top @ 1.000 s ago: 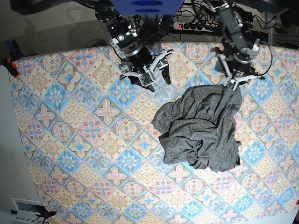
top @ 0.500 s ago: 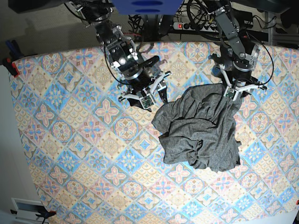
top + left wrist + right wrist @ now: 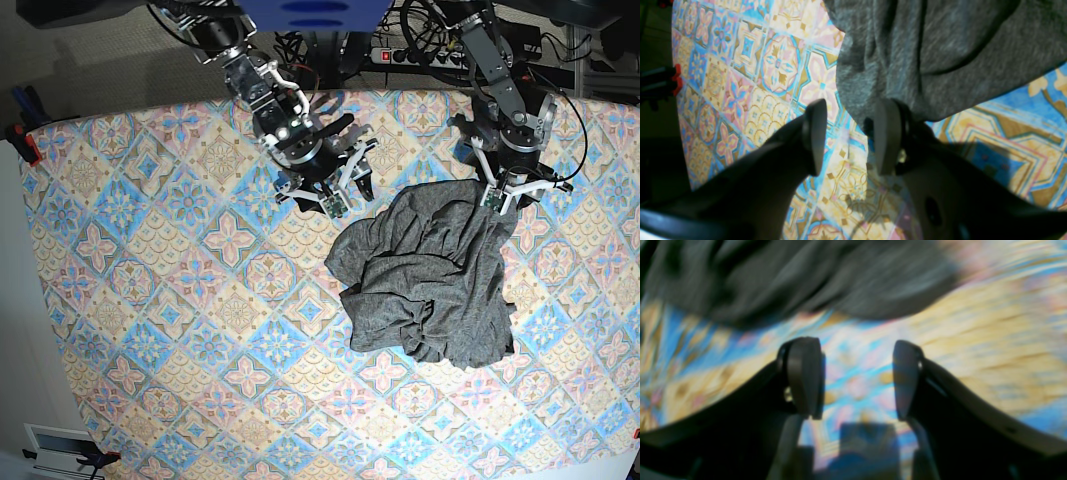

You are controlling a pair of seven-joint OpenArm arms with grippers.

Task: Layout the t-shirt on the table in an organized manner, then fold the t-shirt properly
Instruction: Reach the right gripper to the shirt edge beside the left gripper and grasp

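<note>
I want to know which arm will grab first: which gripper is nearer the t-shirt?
Left. The left gripper sits at the t-shirt's far edge; the right gripper hovers open over the table, just beside it.

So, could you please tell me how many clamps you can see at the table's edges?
3 clamps: one red and black at the table's far-left corner, one at the near-left edge, one red tip at the right; others may be hidden.

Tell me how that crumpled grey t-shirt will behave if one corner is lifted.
The t-shirt lies in a bunched heap full of soft folds, so it is probably floppy and would drape and trail, not rise as one piece. The knit looks thin in the left wrist view, so likely light. On the table cloth it may drag and bunch further.
</note>
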